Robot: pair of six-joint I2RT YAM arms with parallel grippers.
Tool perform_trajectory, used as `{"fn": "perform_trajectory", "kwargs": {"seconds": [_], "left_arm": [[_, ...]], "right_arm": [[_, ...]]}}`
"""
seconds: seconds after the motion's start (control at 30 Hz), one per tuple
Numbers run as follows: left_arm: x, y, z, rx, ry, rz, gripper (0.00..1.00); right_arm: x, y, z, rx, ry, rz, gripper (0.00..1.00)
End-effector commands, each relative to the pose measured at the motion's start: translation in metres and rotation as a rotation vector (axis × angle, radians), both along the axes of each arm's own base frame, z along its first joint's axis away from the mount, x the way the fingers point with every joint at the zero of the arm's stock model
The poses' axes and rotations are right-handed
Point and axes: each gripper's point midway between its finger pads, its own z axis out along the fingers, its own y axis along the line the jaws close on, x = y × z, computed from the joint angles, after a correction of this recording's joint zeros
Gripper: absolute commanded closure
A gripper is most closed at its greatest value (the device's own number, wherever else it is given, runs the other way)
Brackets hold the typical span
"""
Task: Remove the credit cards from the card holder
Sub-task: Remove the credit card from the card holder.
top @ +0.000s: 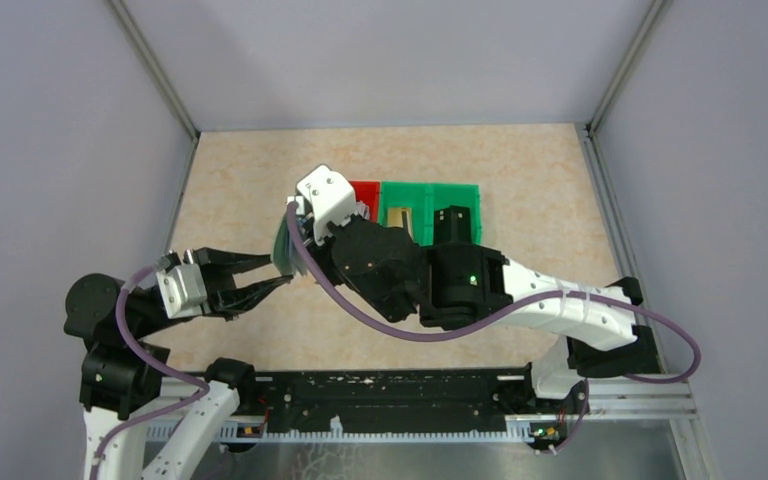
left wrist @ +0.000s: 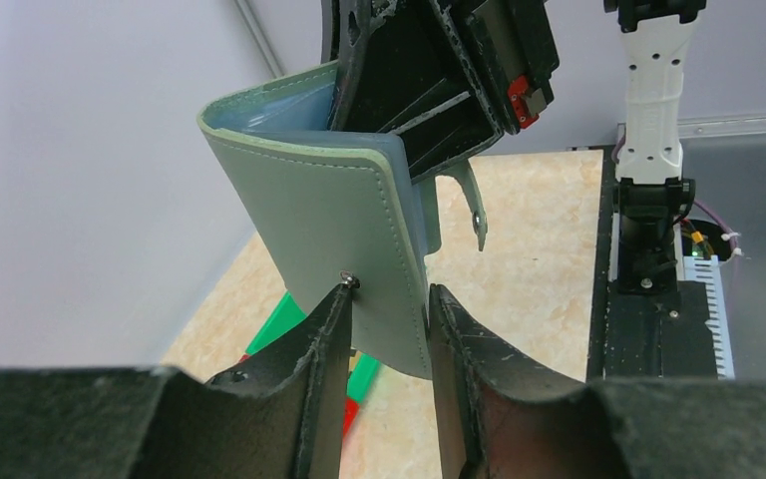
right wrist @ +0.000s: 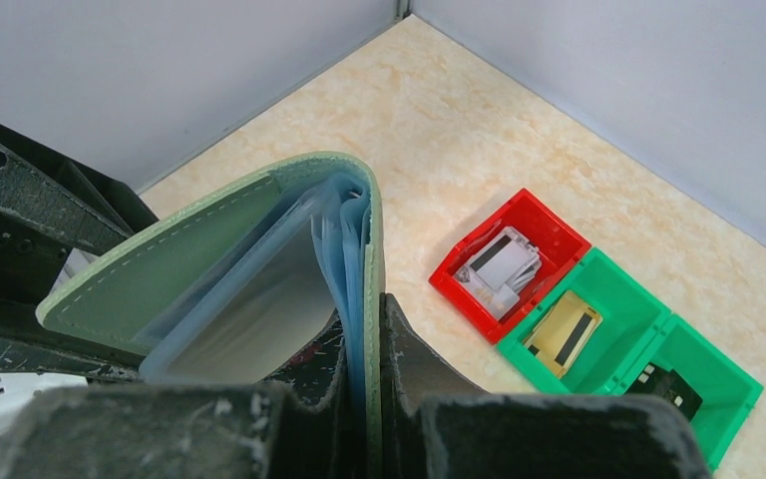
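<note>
card holder (right wrist: pixel 190 249) (aloft) in R claw (right wrist: pixel 374 334), L claw (left wrist: pixel 389 299) astride

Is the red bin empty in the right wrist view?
No, pale cards lie inside the red bin.

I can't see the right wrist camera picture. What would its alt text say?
The right gripper pinches a folded pale green card holder with blue inner pockets, close to the lens. Beyond it on the beige table sit a red bin of pale cards and two green bins, one holding a gold striped card, one a dark card.
</note>
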Motion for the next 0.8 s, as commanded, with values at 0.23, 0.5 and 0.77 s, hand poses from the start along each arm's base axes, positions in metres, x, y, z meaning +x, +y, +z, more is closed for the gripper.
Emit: {"fn": "perform_trajectory", "kwargs": {"seconds": [0.23,0.5,0.77], "left_arm": [[0.014,0.007,0.002,-0.052,0.007,0.092,0.58],[0.014,0.008,-0.002,-0.041,0.005,0.103,0.60],[0.004,0.003,-0.014,0.019,-0.022,0.035,0.58]], "right_arm": [[-0.006,-0.006,0.026,0.108,0.010,0.013,1.00],[-0.005,-0.003,0.024,0.105,0.008,0.011,1.00],[-0.005,-0.002,0.024,0.103,0.006,0.008,1.00]]}}
